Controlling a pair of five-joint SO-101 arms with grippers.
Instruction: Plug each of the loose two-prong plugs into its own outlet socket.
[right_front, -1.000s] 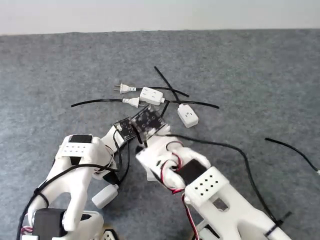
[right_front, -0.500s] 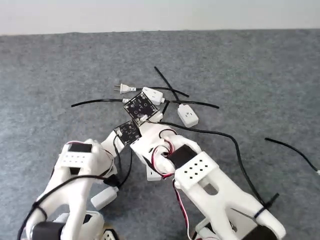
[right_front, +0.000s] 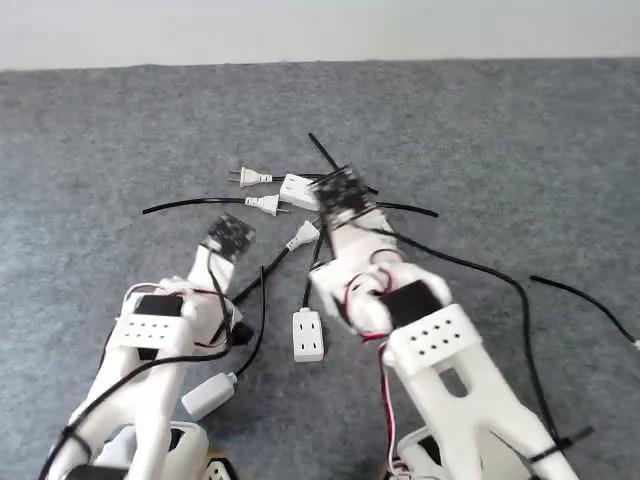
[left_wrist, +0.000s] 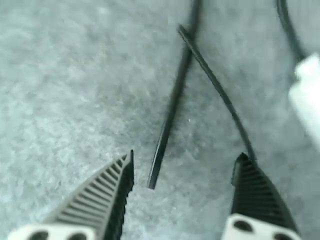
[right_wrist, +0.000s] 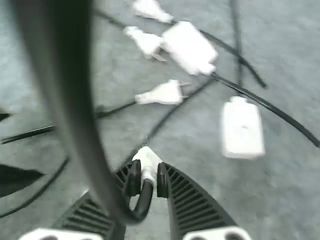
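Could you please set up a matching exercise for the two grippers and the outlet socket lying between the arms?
1. left gripper
2. right gripper
3. outlet socket

A. lying free on the carpet
B. jaws open, facing the end of a black cord
C. jaws shut on a white cord end

Pairs: 1-B, 2-C, 3-A.

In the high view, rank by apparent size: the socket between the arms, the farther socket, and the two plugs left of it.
1. near socket, between the arms
2. farther socket, partly hidden
3. upper plug and lower plug look alike, so they tie.
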